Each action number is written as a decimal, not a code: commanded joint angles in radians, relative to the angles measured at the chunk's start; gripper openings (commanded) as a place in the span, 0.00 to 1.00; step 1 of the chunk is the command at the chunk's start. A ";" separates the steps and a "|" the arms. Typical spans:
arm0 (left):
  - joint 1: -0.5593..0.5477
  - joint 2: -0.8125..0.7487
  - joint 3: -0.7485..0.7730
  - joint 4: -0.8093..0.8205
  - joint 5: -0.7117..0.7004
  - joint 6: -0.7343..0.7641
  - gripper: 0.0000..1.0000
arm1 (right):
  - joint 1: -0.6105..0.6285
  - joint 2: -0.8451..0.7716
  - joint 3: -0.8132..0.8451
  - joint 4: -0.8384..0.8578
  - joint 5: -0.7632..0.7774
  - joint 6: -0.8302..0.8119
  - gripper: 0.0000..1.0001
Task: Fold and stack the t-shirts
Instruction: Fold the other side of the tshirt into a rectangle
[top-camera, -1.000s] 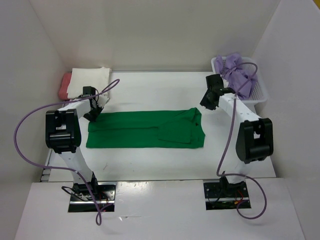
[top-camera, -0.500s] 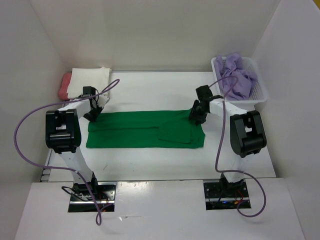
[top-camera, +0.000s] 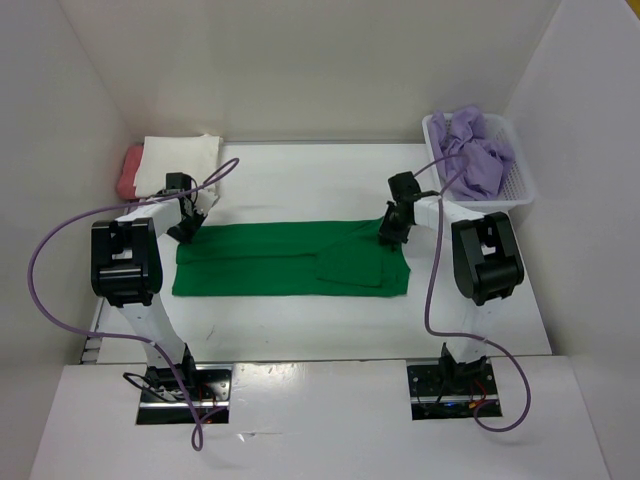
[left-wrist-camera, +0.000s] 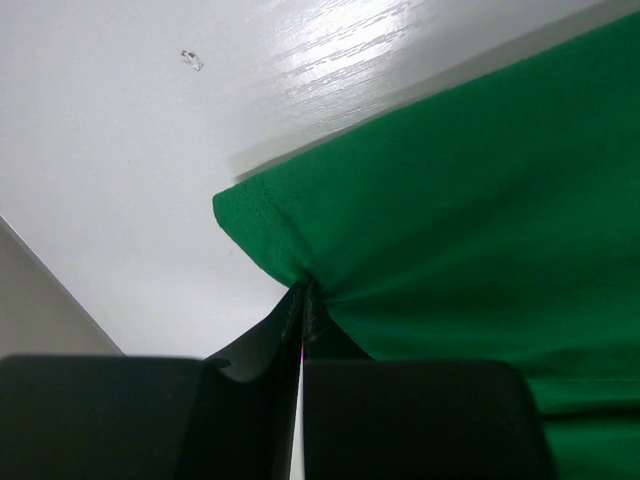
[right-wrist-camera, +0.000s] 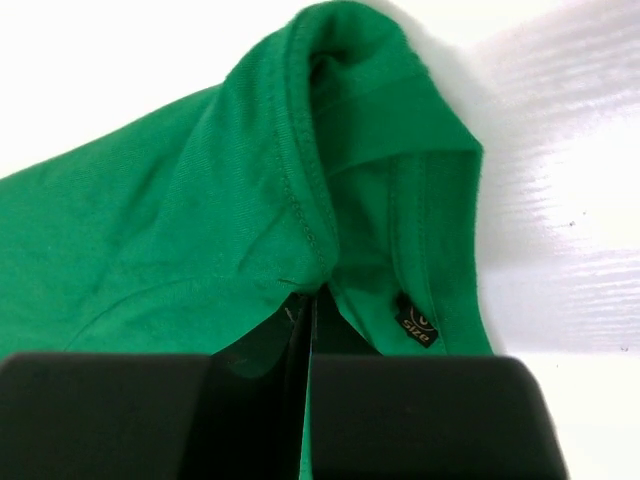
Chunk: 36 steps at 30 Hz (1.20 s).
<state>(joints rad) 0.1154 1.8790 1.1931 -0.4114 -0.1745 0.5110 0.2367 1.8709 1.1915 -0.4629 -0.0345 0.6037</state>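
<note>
The bright green t-shirt (top-camera: 290, 260) lies flat mid-table as a long folded strip. My left gripper (top-camera: 186, 232) is shut on its far left corner (left-wrist-camera: 262, 225). My right gripper (top-camera: 392, 232) is shut on the fabric at its collar (right-wrist-camera: 330, 150) at the far right end. The cream-white t-shirt (top-camera: 180, 160) lies folded at the back left, over the salmon-red t-shirt (top-camera: 129, 171). The lavender-purple t-shirt (top-camera: 476, 148) is bunched in the basket.
A white mesh basket (top-camera: 522, 180) stands at the back right against the wall. White walls enclose the table on three sides. Purple cables loop from both arms.
My right gripper has moved left and down from near the basket onto the green shirt's collar end and shut on it. My left gripper has not moved.
</note>
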 joint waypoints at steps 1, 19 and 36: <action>0.009 0.063 -0.036 -0.090 0.009 -0.046 0.03 | -0.011 -0.038 -0.015 -0.003 0.042 0.027 0.00; 0.009 0.035 -0.013 -0.112 0.046 -0.066 0.31 | -0.027 -0.225 -0.026 -0.137 0.044 0.062 0.45; 0.000 -0.037 0.103 -0.096 0.075 -0.104 0.50 | 0.205 -0.345 -0.267 -0.221 -0.060 0.217 0.39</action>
<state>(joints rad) 0.1207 1.8717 1.2507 -0.5091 -0.1246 0.4366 0.4427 1.5215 0.9230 -0.6868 -0.0700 0.7872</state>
